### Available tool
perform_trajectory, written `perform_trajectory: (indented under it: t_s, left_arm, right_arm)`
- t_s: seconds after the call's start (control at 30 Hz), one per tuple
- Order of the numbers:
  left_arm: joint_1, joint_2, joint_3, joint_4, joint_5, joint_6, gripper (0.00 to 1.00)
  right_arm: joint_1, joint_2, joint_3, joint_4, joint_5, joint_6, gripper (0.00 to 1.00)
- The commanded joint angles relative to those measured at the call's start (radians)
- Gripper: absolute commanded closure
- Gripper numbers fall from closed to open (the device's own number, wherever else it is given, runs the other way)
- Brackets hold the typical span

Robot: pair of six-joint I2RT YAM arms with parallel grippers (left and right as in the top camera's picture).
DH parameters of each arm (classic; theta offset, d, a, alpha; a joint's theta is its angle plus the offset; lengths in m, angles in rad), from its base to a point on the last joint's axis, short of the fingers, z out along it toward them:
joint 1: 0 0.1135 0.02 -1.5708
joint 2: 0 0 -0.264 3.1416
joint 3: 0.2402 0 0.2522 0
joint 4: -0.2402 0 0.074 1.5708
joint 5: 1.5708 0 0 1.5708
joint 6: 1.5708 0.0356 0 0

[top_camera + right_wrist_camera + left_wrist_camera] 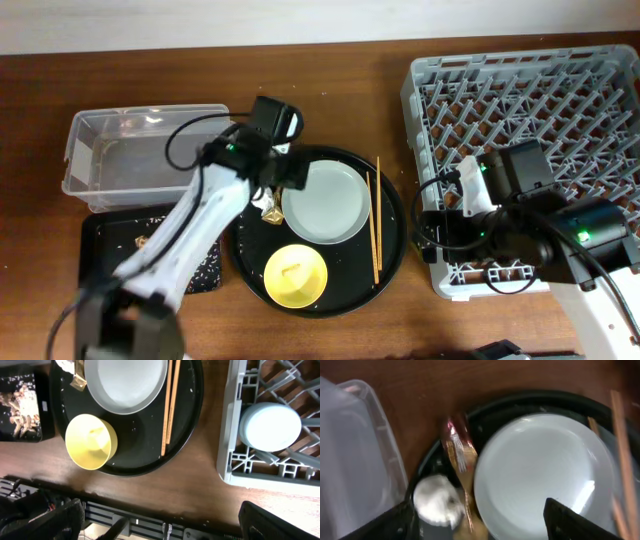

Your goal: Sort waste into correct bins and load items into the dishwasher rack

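The pale grey-green plate [323, 203] lies on the round black tray [390, 262] with the yellow bowl [296, 274] and the chopsticks [375, 225]. My left gripper [278, 186] is open over the plate's left edge. In the left wrist view its fingers [485, 527] straddle the white tissue [436, 501] and the brown-gold wrapper [460, 455] beside the plate [545, 470]. My right gripper [432, 228] is open and empty [160, 525] between tray and rack [530, 90]. The light blue cup [270, 425] sits in the rack. The pink cup is not in view.
The clear tub [130, 150] stands at the back left. The shallow black tray [105, 245] in front of it holds food chunks and rice [17, 407]. The left arm crosses over that tray. The table's front edge is well below and further forward than the right gripper.
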Motion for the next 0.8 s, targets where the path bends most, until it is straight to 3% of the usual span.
perform_trajectory:
  t_s: [0.0,0.17,0.3,0.33,0.43,0.47,0.77]
  left_arm:
    - [0.019,0.149,0.008,0.073,-0.024,0.037,0.21]
    - [0.020,0.251,0.008,0.153,-0.133,0.022,0.27]
    - [0.019,0.367,0.008,0.233,-0.137,0.022,0.33]
    - [0.019,0.366,0.008,0.241,-0.137,0.022,0.41]
    - [0.019,0.360,0.049,0.208,-0.138,0.022,0.91]
    - [0.019,0.354,0.082,0.170,-0.137,0.022,0.99]
    - [0.051,0.167,0.364,-0.230,-0.184,-0.018,0.99]
  right_arm:
    - [0.008,0.027,0.002,0.000,0.004,0.009,0.02]
    - [0.008,0.072,0.002,0.000,0.004,0.009,0.02]
    - [0.008,0.125,0.002,0.002,-0.003,0.009,0.02]
    - [0.008,0.132,0.002,0.002,-0.003,0.009,0.02]
    - [0.008,0.135,0.002,0.002,-0.003,0.008,0.02]
    - [0.008,0.135,0.002,0.000,-0.003,0.008,0.02]
    - [0.008,0.135,0.002,-0.016,-0.003,0.008,0.02]
